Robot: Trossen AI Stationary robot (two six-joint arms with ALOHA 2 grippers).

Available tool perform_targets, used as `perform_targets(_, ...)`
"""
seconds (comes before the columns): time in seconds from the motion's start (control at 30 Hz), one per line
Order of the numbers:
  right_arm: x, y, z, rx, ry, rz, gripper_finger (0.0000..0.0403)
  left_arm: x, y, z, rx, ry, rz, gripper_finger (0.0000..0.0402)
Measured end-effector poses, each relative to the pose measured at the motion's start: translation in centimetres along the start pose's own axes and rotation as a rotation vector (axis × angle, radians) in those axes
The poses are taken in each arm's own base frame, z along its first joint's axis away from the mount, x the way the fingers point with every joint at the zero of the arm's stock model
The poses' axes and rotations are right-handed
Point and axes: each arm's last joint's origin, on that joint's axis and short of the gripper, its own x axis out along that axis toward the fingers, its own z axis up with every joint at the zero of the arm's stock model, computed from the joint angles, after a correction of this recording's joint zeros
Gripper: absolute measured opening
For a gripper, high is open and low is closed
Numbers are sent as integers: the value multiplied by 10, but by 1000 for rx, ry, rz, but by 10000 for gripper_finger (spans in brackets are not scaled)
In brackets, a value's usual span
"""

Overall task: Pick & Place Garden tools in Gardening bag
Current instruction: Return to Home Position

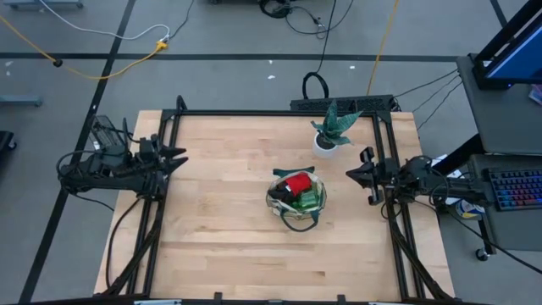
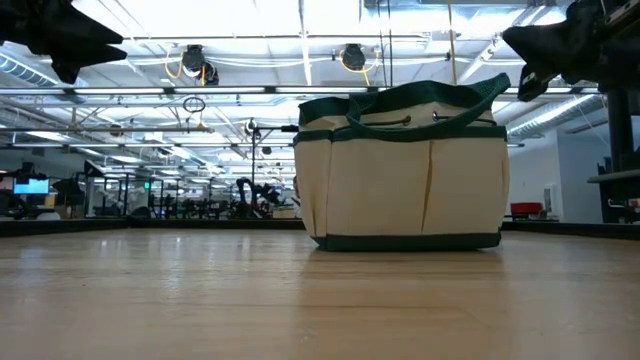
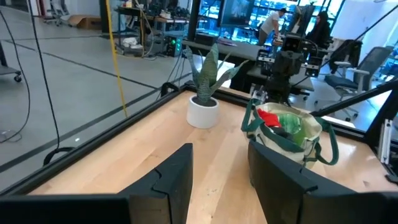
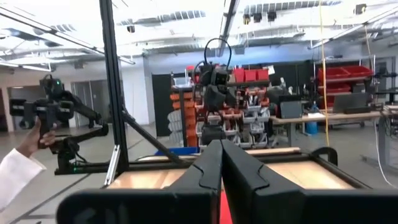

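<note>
The gardening bag, beige with dark green trim and handles, stands upright on its base on the wooden table, right of the middle. It also shows in the low view and the left wrist view. Inside it lie red gloves and a green spray bottle; other tools are hidden. My left gripper hovers open and empty near the table's left edge. My right gripper hovers shut and empty right of the bag.
A spiky green plant in a white pot stands behind the bag near the far edge. A black frame runs around the table. A person's white-sleeved hand holds a device beyond the table. Bare wood lies left of and in front of the bag.
</note>
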Motion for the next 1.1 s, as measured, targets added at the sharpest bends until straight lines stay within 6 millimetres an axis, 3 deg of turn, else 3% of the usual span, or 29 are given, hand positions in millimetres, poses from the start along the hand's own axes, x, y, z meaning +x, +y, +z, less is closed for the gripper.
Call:
perform_targets(0.33, 0, 0, 1, -7, -8, -2, 4, 14, -10, -9, 109, -52, -238, 159)
perform_targets(0.47, 0, 0, 1, -8, -14, -2, 4, 18, -11, -15, 122, -53, -256, 159)
perform_targets(1.1, 0, 0, 1, -8, -13, -2, 4, 55, -14, -76, 99, -122, -361, 159)
